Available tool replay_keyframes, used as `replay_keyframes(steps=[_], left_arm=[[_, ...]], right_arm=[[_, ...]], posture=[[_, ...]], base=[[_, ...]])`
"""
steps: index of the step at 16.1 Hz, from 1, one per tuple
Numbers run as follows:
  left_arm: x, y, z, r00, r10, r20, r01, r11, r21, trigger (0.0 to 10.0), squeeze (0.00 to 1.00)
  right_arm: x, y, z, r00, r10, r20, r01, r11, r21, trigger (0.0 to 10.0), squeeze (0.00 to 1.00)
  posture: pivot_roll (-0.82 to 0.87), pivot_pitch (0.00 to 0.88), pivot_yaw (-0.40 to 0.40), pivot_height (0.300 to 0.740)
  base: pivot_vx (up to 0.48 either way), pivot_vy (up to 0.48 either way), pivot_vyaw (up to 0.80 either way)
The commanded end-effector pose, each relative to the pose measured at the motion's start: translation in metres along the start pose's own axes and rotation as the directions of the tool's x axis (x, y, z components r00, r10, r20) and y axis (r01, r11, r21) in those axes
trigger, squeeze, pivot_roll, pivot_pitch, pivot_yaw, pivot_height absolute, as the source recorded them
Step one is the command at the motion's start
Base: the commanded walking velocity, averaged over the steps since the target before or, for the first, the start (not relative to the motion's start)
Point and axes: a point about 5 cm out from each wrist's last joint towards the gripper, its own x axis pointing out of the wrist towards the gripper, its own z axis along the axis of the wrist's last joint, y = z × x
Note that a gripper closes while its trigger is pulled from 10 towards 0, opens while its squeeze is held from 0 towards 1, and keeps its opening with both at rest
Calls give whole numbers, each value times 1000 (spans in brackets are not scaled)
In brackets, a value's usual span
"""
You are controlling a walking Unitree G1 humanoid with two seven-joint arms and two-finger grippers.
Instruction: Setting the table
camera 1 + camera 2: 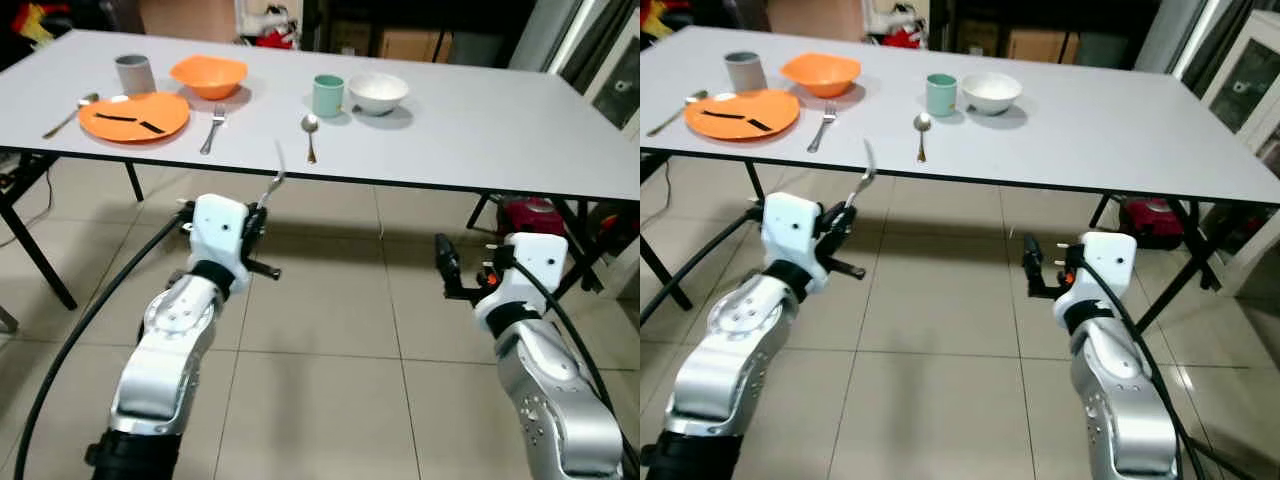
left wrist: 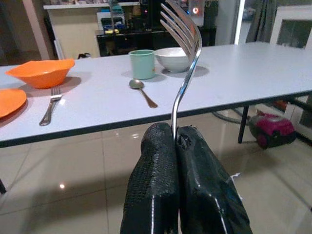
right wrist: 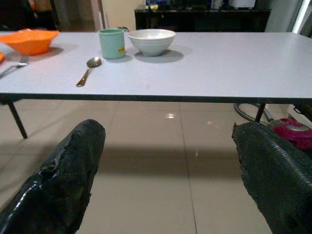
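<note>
Tiled floor lies under us, and a long white table (image 1: 470, 130) stands just ahead. Our left gripper (image 2: 176, 146) has its jaws pressed tight on the handle of a fork (image 2: 184, 58), which rises from them with its tines up and curving forward. It hangs short of the table's near edge, over the floor and above the level of the tabletop.

Straight beyond the fork lies a spoon (image 1: 310, 135), and past that a green cup (image 1: 327, 95) and a white bowl (image 1: 378, 92), the cup just beside the bowl. This place has no fork yet, so we judge the fork belongs here. Farther off to the left of these jaws is a finished-looking setting: a second fork (image 1: 213, 128), an orange plate (image 1: 134, 116), an orange bowl (image 1: 209, 75), a grey cup (image 1: 134, 73) and another spoon (image 1: 70, 114).

Our right gripper (image 3: 168, 161) hangs over the floor with its jaws spread wide and nothing between them, facing the bare right stretch of the table.

We are carrying the fork in. Next we need to reach forward and lay it flat near the spoon without knocking the cup.
</note>
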Motion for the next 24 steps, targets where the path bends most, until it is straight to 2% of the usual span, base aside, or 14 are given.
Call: replay_keyframes(steps=[1, 13, 19, 24], left_arm=[[-1, 4, 2, 1000, 6, 11, -6, 1000, 10, 10000, 0], [4, 0, 3, 1000, -19, 17, 19, 1000, 1, 10000, 0], [7, -1, 3, 1000, -25, 18, 25, 1000, 2, 10000, 0], [10, 5, -2, 1000, 14, -11, -14, 1000, 22, 10000, 0]], right_arm=[[0, 3, 5, 1000, 12, 18, -12, 1000, 12, 10000, 0], [1, 2, 8, 1000, 2, 21, -2, 1000, 19, 10000, 0], [2, 3, 8, 1000, 12, 26, -12, 1000, 4, 10000, 0], [1, 7, 4, 993, 113, -13, -114, 993, -42, 10000, 0]], posture=[[-7, 0, -52, 740], [-17, 0, -48, 740], [-22, 0, -44, 740], [-27, 0, -38, 740]], base=[[334, 0, -788], [353, 0, -788], [354, 0, 0], [355, 0, 0]])
